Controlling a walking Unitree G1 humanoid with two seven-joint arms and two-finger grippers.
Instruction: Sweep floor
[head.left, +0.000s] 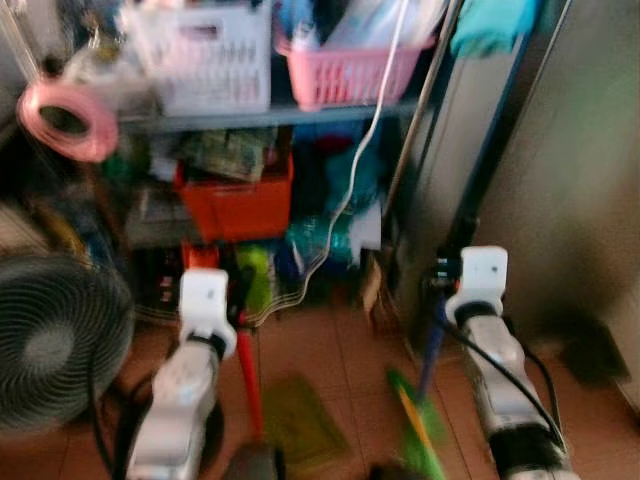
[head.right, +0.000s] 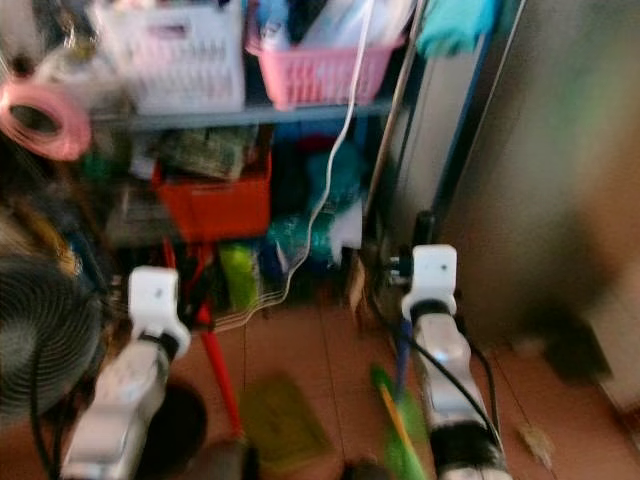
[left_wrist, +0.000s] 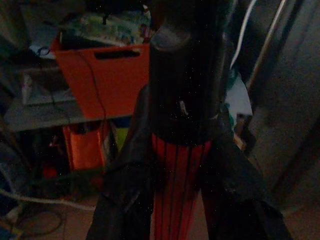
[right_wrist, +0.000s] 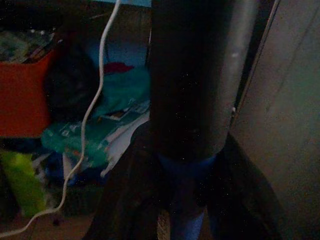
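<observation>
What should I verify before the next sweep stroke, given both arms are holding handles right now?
1. Left gripper shut on the red handle: ok.
2. Right gripper shut on the blue handle: ok.
3. Green broom head on the tiled floor: cannot tell, blurred.
4. Dustpan at the red handle's foot, beside the broom head: ok.
5. Dangling white cable apart from both handles: ok.
6. Floor fan close by the left arm: not ok, tight.
</observation>
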